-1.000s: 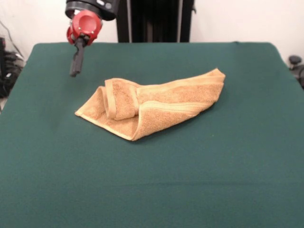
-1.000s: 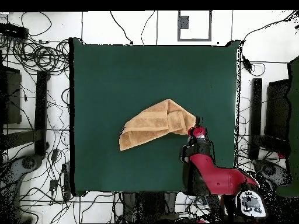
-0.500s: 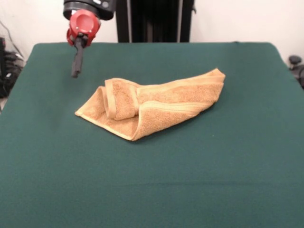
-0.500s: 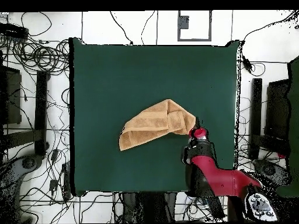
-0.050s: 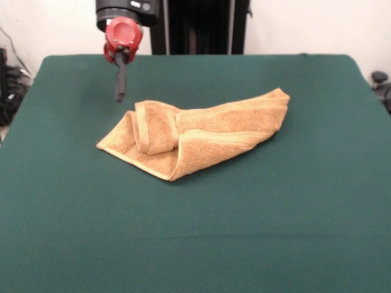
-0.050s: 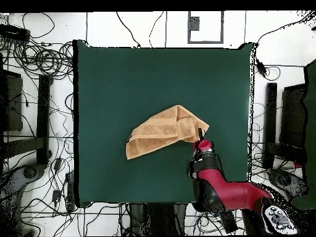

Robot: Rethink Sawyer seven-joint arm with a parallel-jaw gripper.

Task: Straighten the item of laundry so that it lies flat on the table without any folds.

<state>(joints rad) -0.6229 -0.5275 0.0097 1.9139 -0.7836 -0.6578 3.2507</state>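
The item of laundry point(image 5: 201, 131), a tan-orange towel, lies crumpled near the middle of the green table point(image 5: 244, 232). Its left end is rolled over itself, and a long flap is folded toward the right corner. My gripper point(image 5: 120, 94) hangs just above and behind that rolled left end, clear of the cloth. Its black fingers are pressed together and hold nothing. Seen from overhead, the gripper point(image 6: 199, 133) sits at the right tip of the towel point(image 6: 163, 131), above the table point(image 6: 123, 80).
Tangled cables point(image 6: 37, 62) and black stands point(image 6: 43, 117) lie on the floor around the table in the overhead view. Broad green cloth surrounds the towel on all sides.
In the front view the gripper has moved right, closer to the towel's rolled end. The towel has not moved.
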